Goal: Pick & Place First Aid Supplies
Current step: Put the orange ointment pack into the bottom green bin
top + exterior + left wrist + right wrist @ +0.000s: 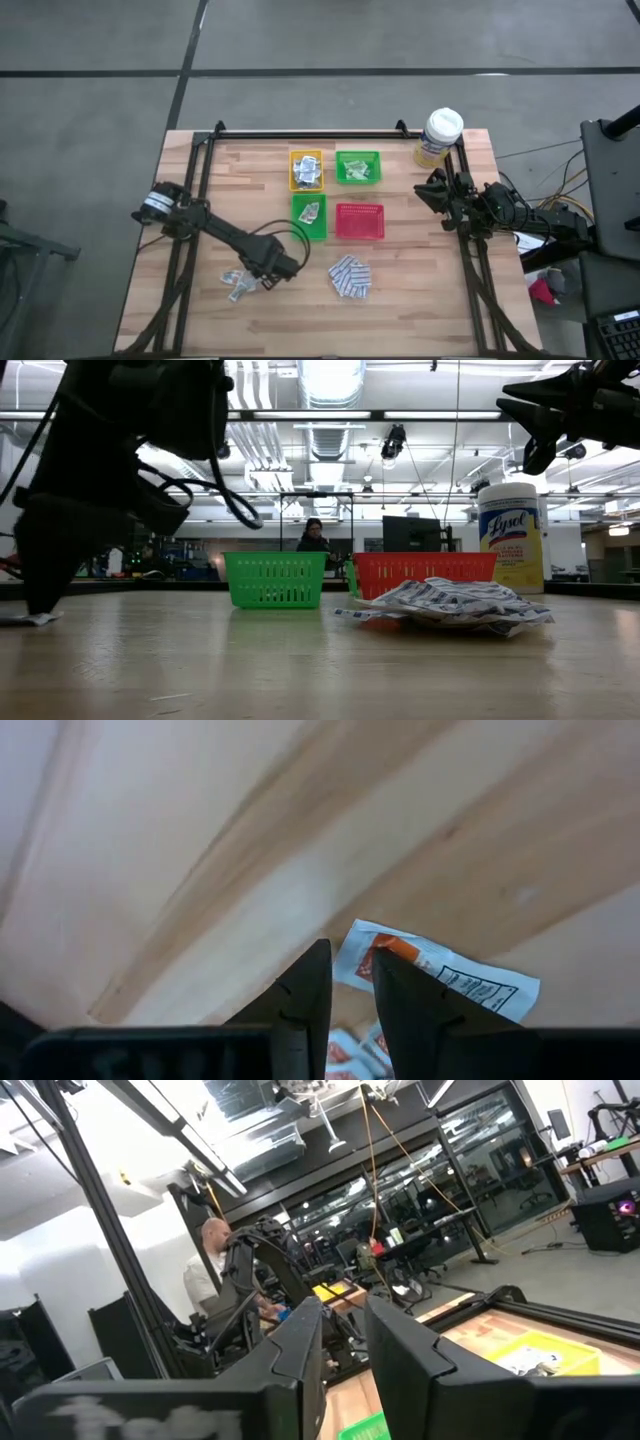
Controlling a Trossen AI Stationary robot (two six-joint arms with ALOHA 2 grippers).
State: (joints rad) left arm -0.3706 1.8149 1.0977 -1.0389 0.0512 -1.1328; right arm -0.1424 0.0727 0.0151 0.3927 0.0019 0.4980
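Observation:
My left gripper [262,282] points steeply down at the near left of the wooden table, over a few loose white sachets [238,286]. Its fingers stand close together on a white sachet with an orange mark [450,978]; more sachets [345,1050] lie under it. A heap of blue-and-white pads [350,277] lies flat on the table near the middle and also shows in the low view [450,603]. My right gripper [425,190] waits at the right edge, raised, its fingers [300,1340] a little apart with nothing between them. My left gripper has the sachet's end [352,965] in the narrow gap between its two fingers, coming from above and pointing down. The rest of the sachet lies flat on the table. The fingertips [390,970] hide the exact place of contact.
Beyond the heap stand a yellow tray [306,170], two green trays [357,167] [309,215] with packets in them, and a red tray [359,221]. A yellow canister [440,137] stands at the far right corner. A person [314,536] sits in the room behind.

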